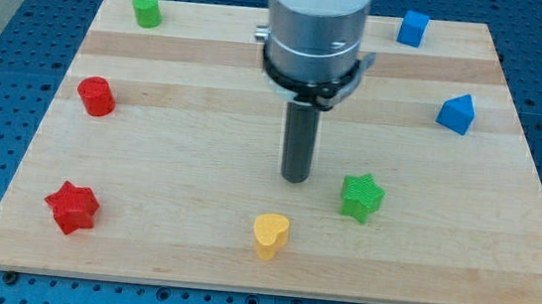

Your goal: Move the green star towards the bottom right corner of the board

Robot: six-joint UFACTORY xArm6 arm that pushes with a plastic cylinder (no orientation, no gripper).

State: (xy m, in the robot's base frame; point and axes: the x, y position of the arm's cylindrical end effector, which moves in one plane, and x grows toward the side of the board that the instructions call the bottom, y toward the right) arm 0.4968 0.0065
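The green star (361, 197) sits on the wooden board (193, 234), a bit right of the middle and in the near half. It lies flat and nothing touches it.

My tip (294, 179) is just to the left of the green star, with a small gap of bare wood between them. The arm has no fingers at all, only a straight dark rod, so there is nothing to open or close. The rod stands straight up under a big grey round part.

The yellow heart (270, 235) is near the star, to its left and closer to the near edge. It is also just in front of my tip.

Far off on the right is the blue block with a pointed top (456, 113). The blue cube (413, 28) sits by the far edge on the right.

On the left side are 3 more blocks. The red star (71, 207) is in the near left corner. The red cylinder (96, 96) is farther back. The green cylinder (146, 9) is by the far edge.
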